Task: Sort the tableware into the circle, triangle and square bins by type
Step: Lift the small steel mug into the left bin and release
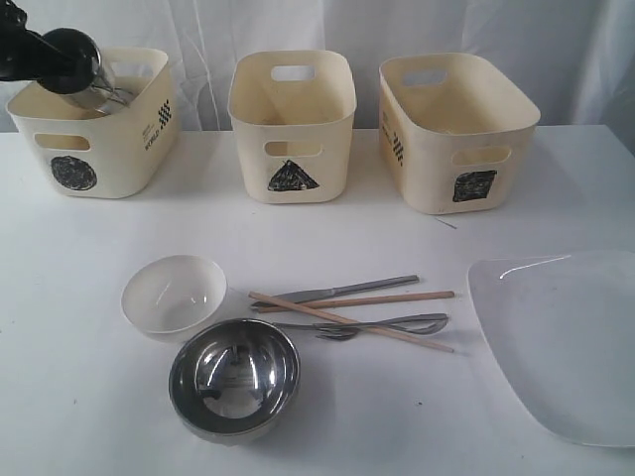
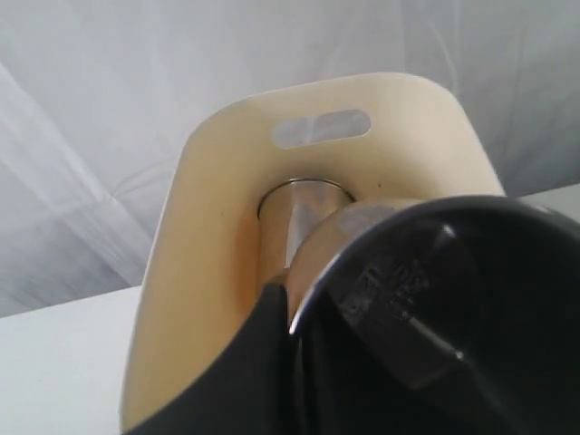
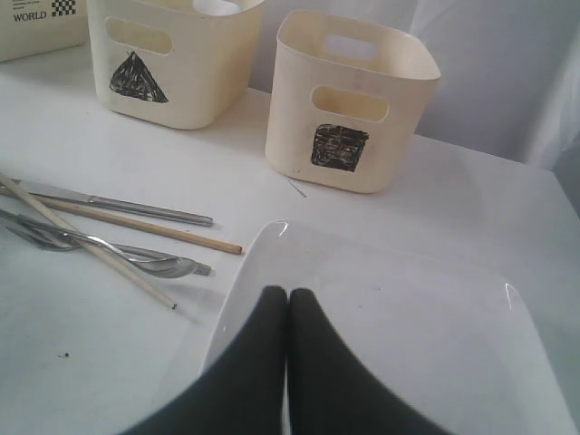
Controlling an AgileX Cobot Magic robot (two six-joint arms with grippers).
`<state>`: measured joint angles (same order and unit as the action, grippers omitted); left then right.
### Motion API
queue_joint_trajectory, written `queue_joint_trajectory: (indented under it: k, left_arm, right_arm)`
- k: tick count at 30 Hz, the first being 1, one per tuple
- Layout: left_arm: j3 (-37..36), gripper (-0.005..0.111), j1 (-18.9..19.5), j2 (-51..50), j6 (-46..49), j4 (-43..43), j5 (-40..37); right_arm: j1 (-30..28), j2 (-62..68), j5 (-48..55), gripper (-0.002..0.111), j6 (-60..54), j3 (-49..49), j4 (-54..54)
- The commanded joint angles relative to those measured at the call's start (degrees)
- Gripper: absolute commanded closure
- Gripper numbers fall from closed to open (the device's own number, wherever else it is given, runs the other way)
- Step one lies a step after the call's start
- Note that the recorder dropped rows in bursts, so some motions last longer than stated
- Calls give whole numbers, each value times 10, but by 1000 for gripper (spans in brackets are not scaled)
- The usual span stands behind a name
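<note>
Lab w/ white drape (image 1: 476,30), marked bins (image 1: 293,119)

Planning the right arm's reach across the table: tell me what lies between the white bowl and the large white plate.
In the exterior view, the steel knife, fork, spoon and two wooden chopsticks lie between the white bowl and the large white plate.

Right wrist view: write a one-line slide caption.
Shut black right gripper over large white plate, cream square-marked bin beyond.
</note>
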<state>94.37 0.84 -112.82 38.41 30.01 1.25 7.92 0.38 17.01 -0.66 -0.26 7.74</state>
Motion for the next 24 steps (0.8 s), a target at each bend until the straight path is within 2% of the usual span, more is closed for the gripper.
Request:
queue_joint_trajectory:
  k: [1,8,11,14,17,21,24]
  left_arm:
    - [65,107,7,-57,2,6,12]
    - [120,105,7,-110,4,6,-4]
    - [124,92,7,-111,-7,6,-38]
    - [129,72,7,-98,-18,11,-106]
    - [130,59,7,-76,-7,11,-176]
    - [130,58,7,-44,2,11,-265]
    - [130,61,7,-19,-1,11,-328]
  right_arm:
    - [1,-4,-4,108,2,3,0]
    - [1,-4,-4,108,2,3,0]
    - [1,-4,-4,108,2,3,0]
    - [1,-4,-4,108,2,3,0]
    - [1,-4,-4,108,2,3,0]
    - [1,-4,-4,108,2,3,0]
    - [1,-4,-4,108,2,3,0]
